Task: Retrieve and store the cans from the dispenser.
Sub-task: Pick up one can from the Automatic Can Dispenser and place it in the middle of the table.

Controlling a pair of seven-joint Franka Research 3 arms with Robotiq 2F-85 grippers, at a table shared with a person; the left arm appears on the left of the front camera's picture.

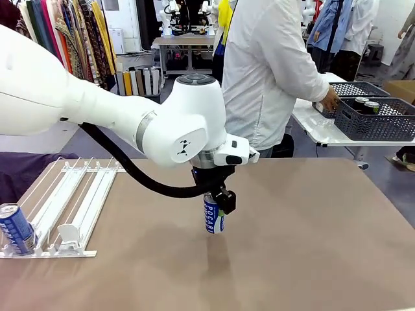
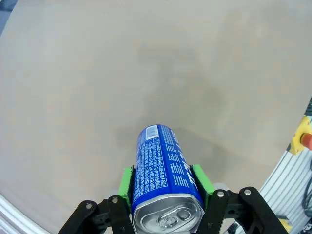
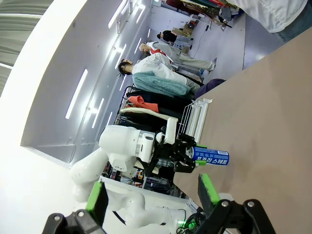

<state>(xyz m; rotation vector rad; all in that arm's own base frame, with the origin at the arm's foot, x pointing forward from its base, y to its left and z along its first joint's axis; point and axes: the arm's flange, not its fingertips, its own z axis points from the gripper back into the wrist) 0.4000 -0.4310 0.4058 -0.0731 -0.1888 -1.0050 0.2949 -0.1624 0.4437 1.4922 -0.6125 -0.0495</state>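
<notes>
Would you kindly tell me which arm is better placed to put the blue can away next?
Left. The left pincer is shut on the blue can, green pads on both sides, over the table. The right pincer stands open and empty, apart from the can.

Robotics lab hall, brown counter (image 1: 311, 233), racks of hanging clothes (image 1: 65, 32) behind, white side table (image 1: 310, 129) with grey lattice baskets (image 1: 382, 123), long ceiling strip lights (image 3: 77, 93)

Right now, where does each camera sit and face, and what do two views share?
Front: between the arms, facing the person across the table; left arm shows.
Left wrist: looks down the left fingers, shut on the blue can.
Right wrist: rolled sideways, facing the left arm; open right fingers show.
Shared: the blue can.
</notes>
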